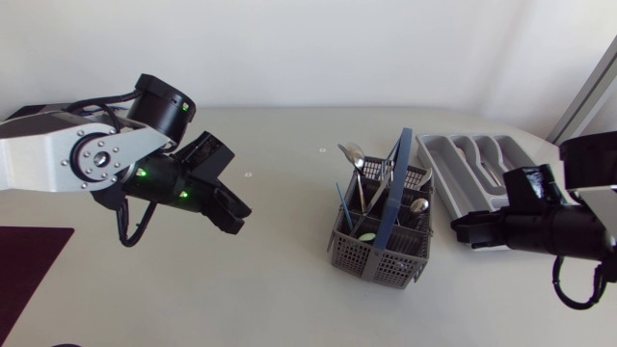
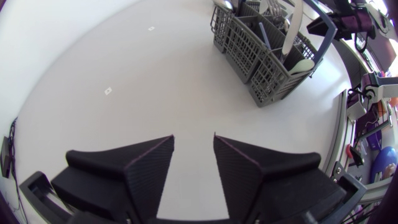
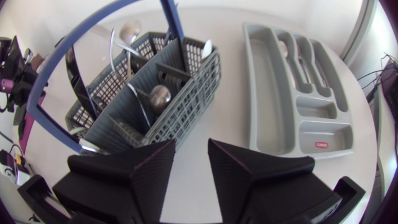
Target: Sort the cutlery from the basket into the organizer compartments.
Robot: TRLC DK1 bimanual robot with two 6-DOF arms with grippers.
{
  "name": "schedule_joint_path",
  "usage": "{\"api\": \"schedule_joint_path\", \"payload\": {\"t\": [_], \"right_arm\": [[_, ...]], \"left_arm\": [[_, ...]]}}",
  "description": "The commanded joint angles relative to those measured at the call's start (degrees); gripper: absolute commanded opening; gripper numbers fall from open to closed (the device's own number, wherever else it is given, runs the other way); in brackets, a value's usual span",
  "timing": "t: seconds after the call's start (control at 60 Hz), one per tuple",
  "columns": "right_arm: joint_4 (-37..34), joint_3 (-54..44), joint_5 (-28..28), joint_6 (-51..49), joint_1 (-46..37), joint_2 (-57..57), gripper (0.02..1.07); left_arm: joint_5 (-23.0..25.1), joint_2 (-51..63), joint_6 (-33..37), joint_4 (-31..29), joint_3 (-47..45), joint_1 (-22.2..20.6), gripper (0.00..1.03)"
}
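Cutlery [image 3: 158, 93] stands crowded in the basket [image 3: 180, 118] just ahead of my right tool [image 3: 189, 165], open and empty like the left tool [image 2: 194, 158]. I risk snagging the handle [image 3: 173, 22] or pinching two pieces together.

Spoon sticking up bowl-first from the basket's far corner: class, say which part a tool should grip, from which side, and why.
Probably grip the spoon at its neck, just below the bowl, coming down from above. Its lower part is sunk in the basket; only the top clears the rim, off to one side of the blue carry handle.
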Motion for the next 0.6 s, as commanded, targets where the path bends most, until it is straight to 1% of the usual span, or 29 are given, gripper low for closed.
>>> {"api": "schedule_joint_path", "payload": {"t": [0.0, 0.133, 0.233, 0.317, 0.35, 0.417, 0.483, 0.583], "right_arm": [[-1.9, 1.04, 1.13, -0.89, 4.08, 2.96, 0.11], [-2.77, 1.57, 1.48, -0.62, 11.02, 6.04, 0.1], [-3.92, 3.5, 1.13, 0.08, 18.49, 8.5, 0.1], [-2.69, 5.7, 0.51, 1.31, 24.38, 10.7, 0.1], [-2.25, 7.02, 0.42, 1.49, 25.61, 12.37, 0.1], [-0.58, 9.3, -1.69, 1.57, 28.69, 15.53, 0.11], [0.21, 11.59, -1.77, 2.54, 29.92, 18.78, 0.11], [-1.1, 12.73, -1.69, 2.63, 30.36, 17.2, 0.11]], "left_arm": [[0.42, 2.0, 1.18, 0.49, 0.71, 1.93, 0.04], [1.48, 2.09, 2.15, 0.57, -0.52, 3.42, 0.04], [1.57, 0.94, 2.15, 0.57, -1.04, 3.86, 0.04], [1.74, -0.2, 2.24, 0.66, -1.4, 4.21, 0.04], [1.74, -0.55, 2.41, 0.66, -1.48, 4.48, 0.04], [2.01, -0.64, 2.41, 0.66, -1.48, 5.01, 0.04], [2.71, -0.46, 2.5, 0.66, -1.48, 5.53, 0.04], [2.89, -0.46, 2.94, 0.66, -1.75, 5.62, 0.04]]}}
